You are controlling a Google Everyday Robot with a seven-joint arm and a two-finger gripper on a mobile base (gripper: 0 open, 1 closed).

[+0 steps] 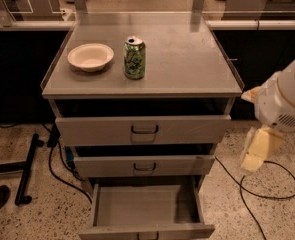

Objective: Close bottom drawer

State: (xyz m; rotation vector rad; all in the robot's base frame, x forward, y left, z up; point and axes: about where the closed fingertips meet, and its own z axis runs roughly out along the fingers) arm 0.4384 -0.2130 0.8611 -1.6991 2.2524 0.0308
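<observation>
The bottom drawer (145, 206) of the grey metal cabinet stands pulled far out, and its shallow grey tray holds nothing. Its narrow front panel (146, 231) with a small dark handle sits at the lower edge of the view. The mid-sized drawer (144, 165) and the tall top drawer (143, 129) above it are each out a little. My gripper (258, 150), a cream-coloured piece below the white arm (286, 98), hangs to the right of the cabinet at about the middle drawer's height, apart from all the drawers.
A white bowl (90, 56) and a green can (134, 58) stand on the cabinet top (187, 59). Black cables (257, 189) loop on the speckled floor to the right. A dark stand leg (27, 169) and cables lie to the left. Counters run behind.
</observation>
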